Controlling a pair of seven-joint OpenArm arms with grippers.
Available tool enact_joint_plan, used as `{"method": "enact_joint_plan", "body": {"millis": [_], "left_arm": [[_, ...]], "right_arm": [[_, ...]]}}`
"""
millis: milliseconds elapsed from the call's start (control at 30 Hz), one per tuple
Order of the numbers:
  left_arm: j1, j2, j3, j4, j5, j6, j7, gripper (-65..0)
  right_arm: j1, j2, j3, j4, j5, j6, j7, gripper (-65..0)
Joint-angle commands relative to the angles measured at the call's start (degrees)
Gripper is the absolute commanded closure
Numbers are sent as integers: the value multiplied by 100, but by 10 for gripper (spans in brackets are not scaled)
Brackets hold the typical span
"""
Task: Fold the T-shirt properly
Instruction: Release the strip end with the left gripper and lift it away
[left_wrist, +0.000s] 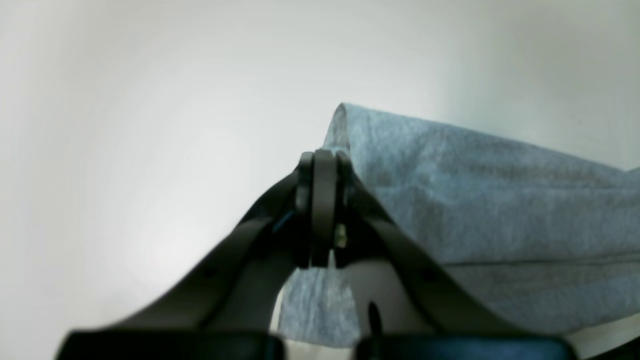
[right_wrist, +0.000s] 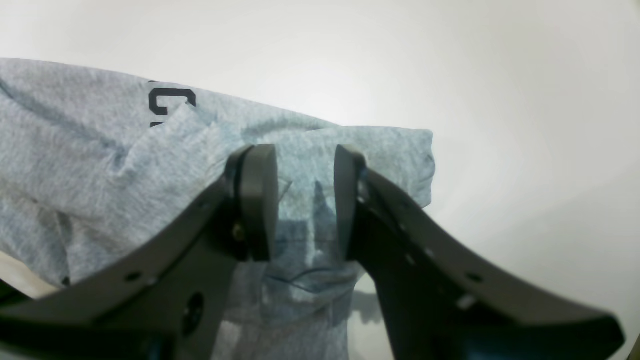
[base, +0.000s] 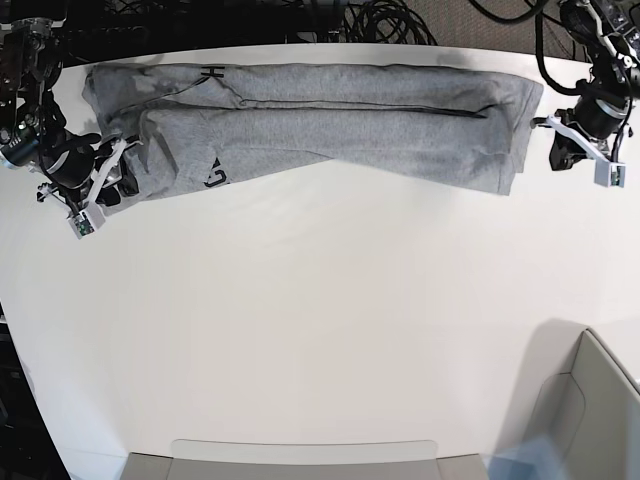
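The heather-grey T-shirt (base: 320, 125) lies as a long band across the far side of the white table (base: 320, 330), with black lettering (base: 213, 177) showing near its left end. At that left end my right gripper (base: 118, 168) is open; in the right wrist view its fingers straddle a bunched corner of the T-shirt (right_wrist: 100, 165) without closing on it, near the lettering (right_wrist: 170, 102). My left gripper (base: 548, 135) is at the band's right end. In the left wrist view it (left_wrist: 325, 160) is shut, pinching the raised edge of the T-shirt (left_wrist: 475, 200).
Grey bin edges stand at the table's front (base: 300, 460) and front right corner (base: 590, 400). Black cables (base: 380, 20) lie behind the table's far edge.
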Motion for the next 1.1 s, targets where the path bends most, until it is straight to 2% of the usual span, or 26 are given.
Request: {"method": "enact_joint_plan", "body": {"millis": [0, 100, 200, 267, 300, 367, 467, 700, 767, 867, 1067], "left_arm": [[-20, -85, -30, 105, -145, 1, -130, -192], [-20, -77, -30, 105, -154, 1, -130, -191], [-37, 91, -30, 105, -171, -61, -130, -191], [-55, 170, -48, 105, -426, -140, -130, -191], [-55, 205, -74, 96, -646, -355, -130, -191], [-55, 222, -83, 87, -945, -355, -130, -193], [-37, 231, -83, 87, -945, -355, -130, -197], [-20, 231, -30, 87, -963, -355, -130, -267], [-20, 231, -30, 87, -963, -355, -130, -270], [-11, 196, -30, 61, -804, -355, -121, -270], [191, 187, 436, -519, 277, -355, -200, -269]], "right_arm": [[7, 116, 43, 91, 33, -4, 111, -199], [-28, 116, 43, 91, 33, -4, 111, -199], [-37, 116, 43, 91, 33, -4, 102, -199], [-37, 116, 43, 91, 33, -4, 102, -199], [-37, 116, 43, 91, 33, -4, 102, -199], [-37, 116, 43, 99, 33, -4, 102, -199], [-37, 116, 43, 99, 33, -4, 102, -199], [-152, 107, 52, 108, 33, -4, 111, -199], [-152, -7, 61, 108, 15, -4, 102, -199], [-169, -33, 78, 108, 6, -4, 102, -199], [-231, -42, 87, 99, 6, -4, 102, -199]]}}
